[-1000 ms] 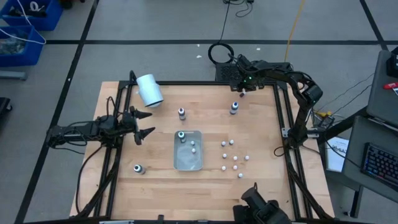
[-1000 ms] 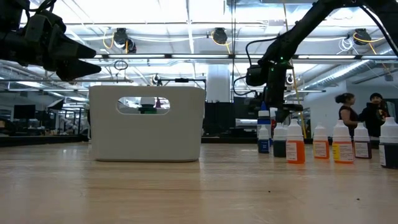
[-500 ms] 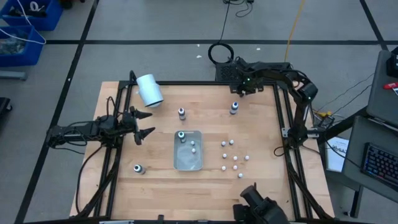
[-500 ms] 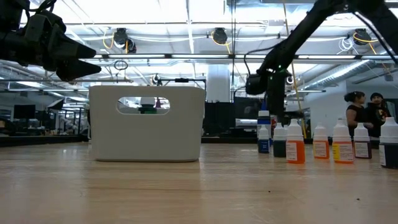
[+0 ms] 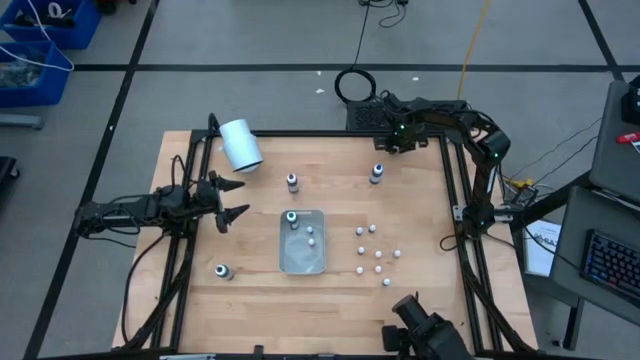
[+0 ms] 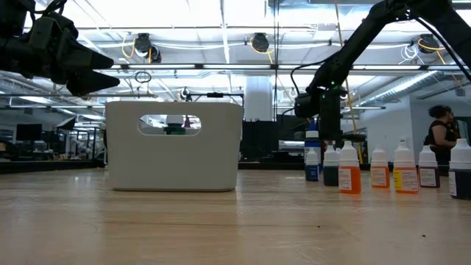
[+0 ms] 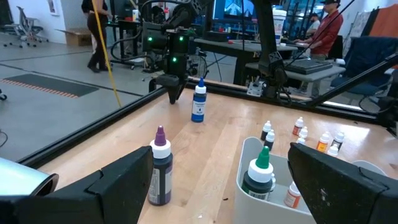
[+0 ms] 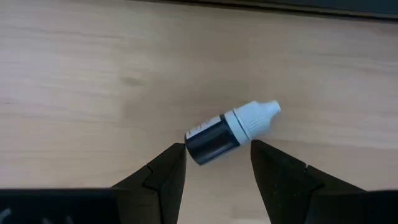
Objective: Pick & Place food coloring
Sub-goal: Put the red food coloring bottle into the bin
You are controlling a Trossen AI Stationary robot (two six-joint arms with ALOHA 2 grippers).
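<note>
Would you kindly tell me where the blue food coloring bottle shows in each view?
High view: blue bottle stands upper centre-right.
Low view: right of centre.
Left wrist view: upper centre.
Right wrist view: not in it.
Shared landmark: the right gripper, close beside it.

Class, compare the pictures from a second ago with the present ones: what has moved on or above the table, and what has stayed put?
The right gripper moved down slightly toward the table and is open above a small dark bottle with a white cap lying on its side, not gripping it. The left gripper stayed open beside the tray; bottles unmoved.
</note>
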